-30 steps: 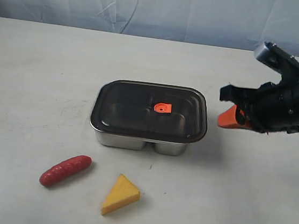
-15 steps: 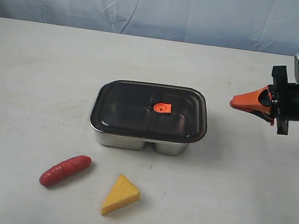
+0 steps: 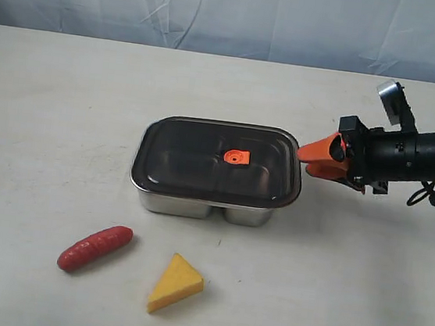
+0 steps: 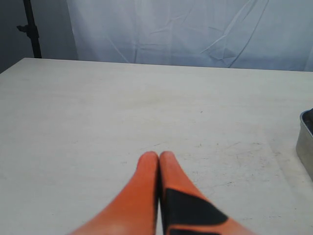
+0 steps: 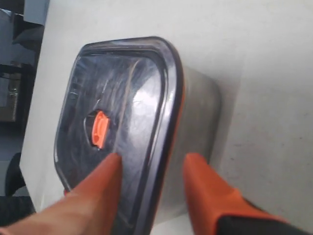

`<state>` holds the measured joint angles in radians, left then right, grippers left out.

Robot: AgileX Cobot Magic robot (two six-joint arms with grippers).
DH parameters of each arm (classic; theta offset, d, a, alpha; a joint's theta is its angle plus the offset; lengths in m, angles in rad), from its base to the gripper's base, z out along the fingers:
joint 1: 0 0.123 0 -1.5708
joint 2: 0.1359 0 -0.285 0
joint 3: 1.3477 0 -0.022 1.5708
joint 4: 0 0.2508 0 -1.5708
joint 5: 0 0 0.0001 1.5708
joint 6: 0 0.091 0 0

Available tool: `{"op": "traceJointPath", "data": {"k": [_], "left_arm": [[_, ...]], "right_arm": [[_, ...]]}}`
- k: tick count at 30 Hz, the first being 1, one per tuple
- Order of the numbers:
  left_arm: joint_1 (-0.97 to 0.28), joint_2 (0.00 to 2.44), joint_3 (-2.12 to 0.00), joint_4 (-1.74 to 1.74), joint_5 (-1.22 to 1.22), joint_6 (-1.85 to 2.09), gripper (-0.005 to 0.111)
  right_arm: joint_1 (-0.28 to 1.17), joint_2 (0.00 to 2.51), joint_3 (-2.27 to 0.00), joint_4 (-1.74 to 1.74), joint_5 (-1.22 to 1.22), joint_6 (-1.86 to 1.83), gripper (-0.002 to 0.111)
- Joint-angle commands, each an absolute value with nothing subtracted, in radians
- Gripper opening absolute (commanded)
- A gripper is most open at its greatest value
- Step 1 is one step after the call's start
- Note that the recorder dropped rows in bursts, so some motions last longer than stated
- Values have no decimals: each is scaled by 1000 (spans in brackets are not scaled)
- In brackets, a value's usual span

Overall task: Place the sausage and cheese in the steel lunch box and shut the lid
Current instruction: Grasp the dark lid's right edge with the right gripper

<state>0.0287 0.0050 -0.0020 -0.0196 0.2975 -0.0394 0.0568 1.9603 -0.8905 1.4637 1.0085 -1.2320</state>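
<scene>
The steel lunch box sits mid-table with the dark see-through lid resting on it, an orange valve tab at the lid's centre. The red sausage and the yellow cheese wedge lie on the table in front of the box. My right gripper is open at the box's right end. In the right wrist view this gripper has one finger over the lid and the other beside the steel wall. My left gripper is shut and empty above bare table, with the box's edge off to one side.
A pale cloth backdrop hangs behind the white table. A dark stand rises past the table's far corner in the left wrist view.
My right arm has swung in from the right side to the box's right end, and its jaws have gone from shut to open. Box, sausage and cheese have not moved.
</scene>
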Motion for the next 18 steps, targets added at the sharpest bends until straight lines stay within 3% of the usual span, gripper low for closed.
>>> {"op": "traceJointPath", "data": {"k": [1,18], "left_arm": [[26,0,0,-17,285,-46,0],[26,0,0,-17,285,-46,0]], "right_arm": [[59,1962,-892,1428,941,-1177,71],[60,1999,-892,1466,1044,-1150,67]]}}
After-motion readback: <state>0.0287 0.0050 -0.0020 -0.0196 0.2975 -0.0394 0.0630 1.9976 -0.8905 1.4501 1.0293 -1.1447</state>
